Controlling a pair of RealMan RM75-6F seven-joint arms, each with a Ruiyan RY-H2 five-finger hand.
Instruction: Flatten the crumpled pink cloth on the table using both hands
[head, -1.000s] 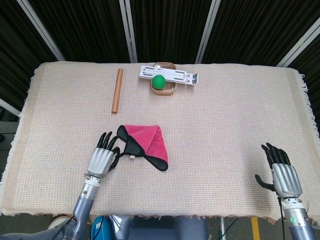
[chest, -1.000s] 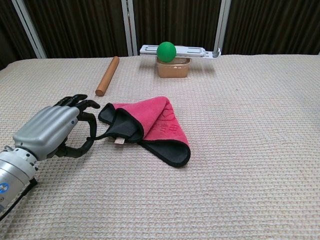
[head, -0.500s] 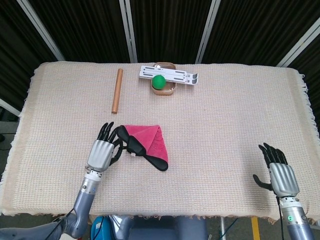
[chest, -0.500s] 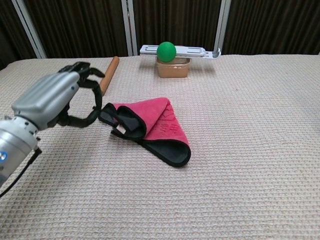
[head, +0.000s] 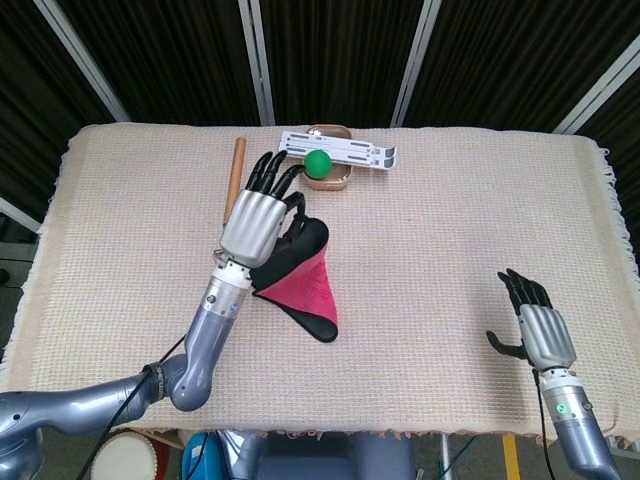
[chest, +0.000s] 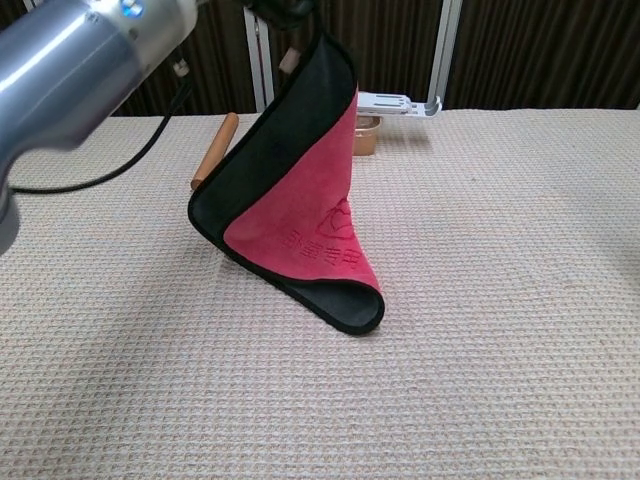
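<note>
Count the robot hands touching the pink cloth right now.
1. The left hand holds the pink cloth by one end, lifted off the table while its far corner rests on the surface. The right hand is apart at the table's near right edge, fingers spread, holding nothing.

The left robot hand (head: 258, 220) is raised above the surface, its silver back turned to the head camera and its dark fingers (head: 268, 172) pointing away from the robot. It grips the upper edge of the pink cloth (chest: 310, 215), whose lower end touches the surface. The left arm (head: 205, 335) reaches forward and up from the near left; in the chest view only its silver forearm shows. The right robot hand (head: 533, 323) hovers above the table at the near right, palm down, fingers apart, holding nothing.
</note>
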